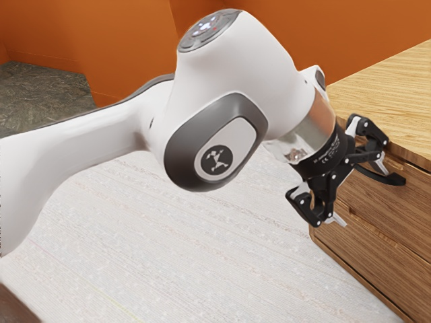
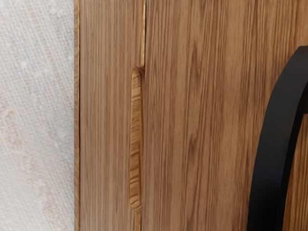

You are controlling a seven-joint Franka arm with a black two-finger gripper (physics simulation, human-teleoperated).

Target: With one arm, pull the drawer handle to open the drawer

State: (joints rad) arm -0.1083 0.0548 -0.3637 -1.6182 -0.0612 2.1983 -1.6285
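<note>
Arm: we see the white arm (image 1: 222,101) enter from the exterior view's left and reach toward its right, ending at the wooden cabinet (image 1: 394,81).
Hand: the black hand (image 1: 353,176) sits right at the cabinet's face, tilted, with one of its fingers (image 1: 369,131) high and the other low.
Hand state: spread wide; we see nothing pinched between the fingers.
Drawer handle: the black drawer handle (image 1: 392,173) is a curved bar on the upper drawer front (image 1: 397,208), just beyond the spread fingers. We cannot tell whether a finger touches it.
Drawer position: the drawer front lies level with the lower front (image 1: 377,262) beneath it; we make out only a thin seam between them.
Wrist view, handle: the drawer handle (image 2: 276,144) appears as a dark arc close to the hand, standing off the wood grain.
Wrist view, seam: a narrow line divides two wood panels, with a shallow notch (image 2: 136,144) cut along it, well apart from the handle.
Counter: a pale, textured counter (image 1: 168,256) carries the cabinet and runs up to its edge.
Background: an orange wall (image 1: 101,33) stands behind the arm.
</note>
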